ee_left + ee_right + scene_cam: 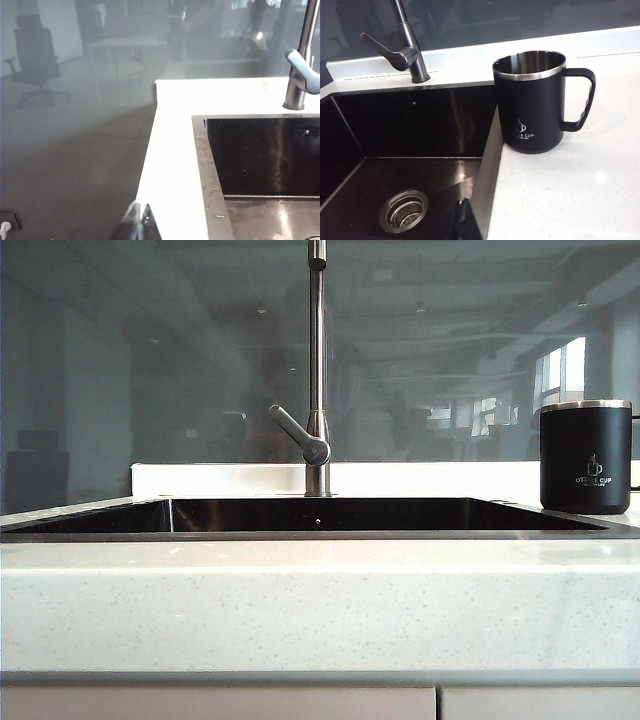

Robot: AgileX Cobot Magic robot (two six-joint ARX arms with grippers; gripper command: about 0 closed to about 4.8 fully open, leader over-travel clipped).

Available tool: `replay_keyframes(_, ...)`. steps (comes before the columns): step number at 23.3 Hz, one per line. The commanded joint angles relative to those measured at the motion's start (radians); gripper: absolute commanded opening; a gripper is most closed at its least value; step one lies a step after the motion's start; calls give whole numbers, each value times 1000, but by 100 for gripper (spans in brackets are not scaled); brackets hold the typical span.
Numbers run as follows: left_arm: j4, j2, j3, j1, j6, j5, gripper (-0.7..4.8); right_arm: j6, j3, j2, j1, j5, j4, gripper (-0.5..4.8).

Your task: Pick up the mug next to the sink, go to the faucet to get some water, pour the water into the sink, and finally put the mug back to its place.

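White speckled stone worktop [320, 600] surrounds a wide dark rectangular sink [320, 515]. At three o'clock, a matte black steel-rimmed mug [586, 456] stands upright just beside the basin; a slim steel faucet [317, 360] rises at twelve. Left claw [139, 222] and right claw [465, 212] sit closed, empty, raised. A shut claw could topple the mug.

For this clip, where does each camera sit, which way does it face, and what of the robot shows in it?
Exterior view: low, level with the counter, facing the faucet; no robot visible.
Left wrist view: over the sink at its left corner; shut left gripper at the edge.
Right wrist view: above the mug; shut right gripper tip showing.
Shared: all show faucet and sink.
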Motion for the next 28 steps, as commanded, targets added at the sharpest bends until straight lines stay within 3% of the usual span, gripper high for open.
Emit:
replay_keyframes(1, 16, 0, 3, -1, -10, 7, -3, -2, 3, -2, -1, -2, 18, -5)
replay_keyframes(28, 8, 0, 3, -2, -37, 3, -3, -2, 3, -2, -1, -2, 18, -5)
